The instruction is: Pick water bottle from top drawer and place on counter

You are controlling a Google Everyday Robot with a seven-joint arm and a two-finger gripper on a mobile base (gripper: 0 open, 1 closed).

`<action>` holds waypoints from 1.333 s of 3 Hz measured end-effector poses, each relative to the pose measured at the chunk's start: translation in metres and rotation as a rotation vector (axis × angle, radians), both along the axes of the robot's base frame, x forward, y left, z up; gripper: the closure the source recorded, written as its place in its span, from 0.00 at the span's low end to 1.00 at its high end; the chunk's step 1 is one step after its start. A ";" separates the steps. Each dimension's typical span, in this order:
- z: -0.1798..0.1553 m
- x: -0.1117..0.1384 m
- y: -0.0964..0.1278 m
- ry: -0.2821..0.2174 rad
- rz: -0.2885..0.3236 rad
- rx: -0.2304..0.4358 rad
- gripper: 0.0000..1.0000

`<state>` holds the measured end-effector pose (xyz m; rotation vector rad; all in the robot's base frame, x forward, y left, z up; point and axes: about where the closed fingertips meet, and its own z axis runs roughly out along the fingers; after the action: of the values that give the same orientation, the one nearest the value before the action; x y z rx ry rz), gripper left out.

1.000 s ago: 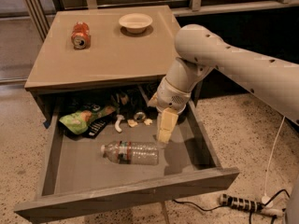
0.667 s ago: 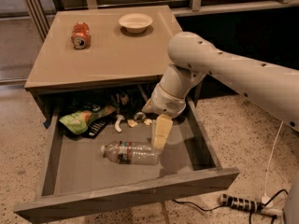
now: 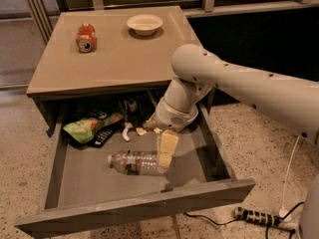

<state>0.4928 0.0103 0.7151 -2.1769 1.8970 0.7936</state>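
The water bottle (image 3: 133, 162) lies on its side in the open top drawer (image 3: 134, 210), cap to the left, with a red-white-green label band. My gripper (image 3: 165, 158) hangs from the white arm down into the drawer at the bottle's right end, its cream-coloured fingers (image 3: 167, 144) at or over the bottle's base. The counter (image 3: 119, 59) is the tan table top above the drawer.
An orange soda can (image 3: 85, 37) lies on the counter at the back left and a white bowl (image 3: 144, 23) at the back. In the drawer's rear are a green snack bag (image 3: 89, 126), a dark packet and small white items (image 3: 127, 131). A power strip (image 3: 256, 216) lies on the floor at the right.
The arm has swung left and lowered, bringing the gripper from right of the bottle down onto its right end. The bottle has not moved.
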 end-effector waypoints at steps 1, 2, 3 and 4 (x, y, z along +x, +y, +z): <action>-0.024 -0.014 0.026 0.046 0.068 0.002 0.00; -0.049 -0.031 0.052 0.097 0.136 -0.003 0.00; -0.043 0.005 0.060 0.102 0.128 -0.007 0.00; -0.043 0.005 0.060 0.103 0.128 -0.007 0.03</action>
<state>0.4974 0.0699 0.6716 -2.3234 1.8230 0.9389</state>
